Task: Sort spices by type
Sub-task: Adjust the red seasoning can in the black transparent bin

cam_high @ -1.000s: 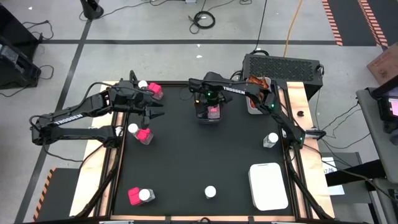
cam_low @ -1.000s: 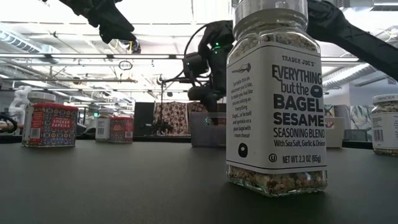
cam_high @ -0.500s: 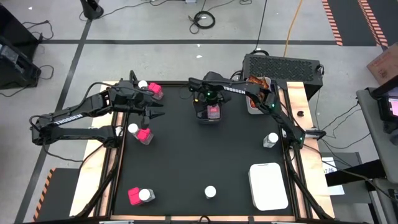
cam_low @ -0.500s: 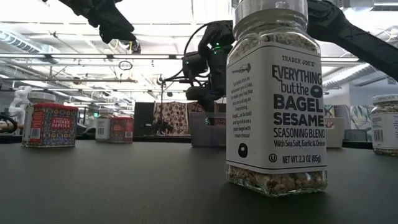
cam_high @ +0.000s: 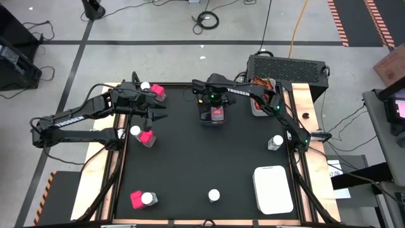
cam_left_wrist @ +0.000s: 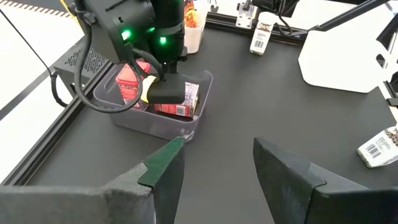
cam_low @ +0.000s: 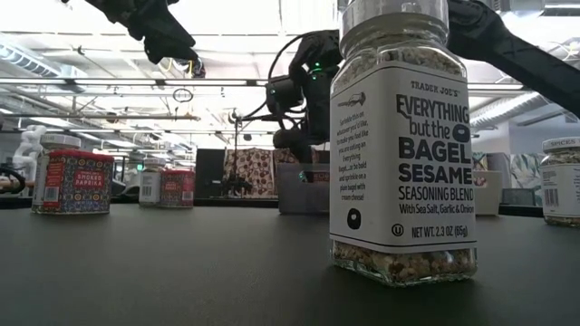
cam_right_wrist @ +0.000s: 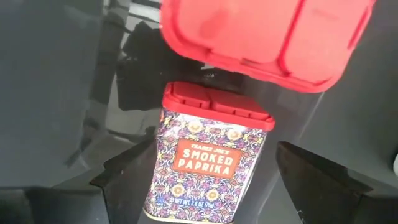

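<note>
Jaws wide, flanking paprika tin [cam_right_wrist: 208,158]

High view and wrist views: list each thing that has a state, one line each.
right gripper: open, over the clear bin, holding nothing
left gripper: open, empty, above the mat
clear bin: upright, holds two paprika tins
paprika tin: lying in the bin, lid shut
bagel seasoning jar: upright, capped
white bin: upright on the mat
</note>
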Tool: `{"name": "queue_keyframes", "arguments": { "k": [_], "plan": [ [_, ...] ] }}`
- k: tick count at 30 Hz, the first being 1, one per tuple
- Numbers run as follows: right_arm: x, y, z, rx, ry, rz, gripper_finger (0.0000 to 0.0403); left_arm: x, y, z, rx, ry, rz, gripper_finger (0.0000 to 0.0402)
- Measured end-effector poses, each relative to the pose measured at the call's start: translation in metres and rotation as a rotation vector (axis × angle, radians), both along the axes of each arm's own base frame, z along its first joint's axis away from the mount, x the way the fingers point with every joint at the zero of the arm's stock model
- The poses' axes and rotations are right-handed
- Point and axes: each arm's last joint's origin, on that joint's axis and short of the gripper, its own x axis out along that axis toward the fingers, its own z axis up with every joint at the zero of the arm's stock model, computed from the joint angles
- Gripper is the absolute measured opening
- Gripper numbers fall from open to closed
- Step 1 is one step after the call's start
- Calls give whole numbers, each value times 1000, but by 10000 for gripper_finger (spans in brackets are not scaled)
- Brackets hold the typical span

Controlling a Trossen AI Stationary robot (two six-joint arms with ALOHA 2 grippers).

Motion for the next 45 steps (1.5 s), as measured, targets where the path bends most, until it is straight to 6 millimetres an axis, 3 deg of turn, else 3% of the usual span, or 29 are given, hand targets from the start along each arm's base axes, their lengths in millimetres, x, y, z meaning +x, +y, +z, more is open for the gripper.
{"name": "queue_keyframes", "arguments": {
  "k": [10,17,36,45],
  "plan": [
    [7,3,-13,-20,-65,-40,325,0,0,-1,-15,7,6,194],
    [15,9,-14,-41,-105,42,325,0,0,0,5,2,-3,194],
    [17,16,-21,-23,-77,68,333,2,1,0,-17,-6,10,194],
    [21,16,-36,6,-63,97,333,2,1,0,-18,-3,10,194]
  ]
}}
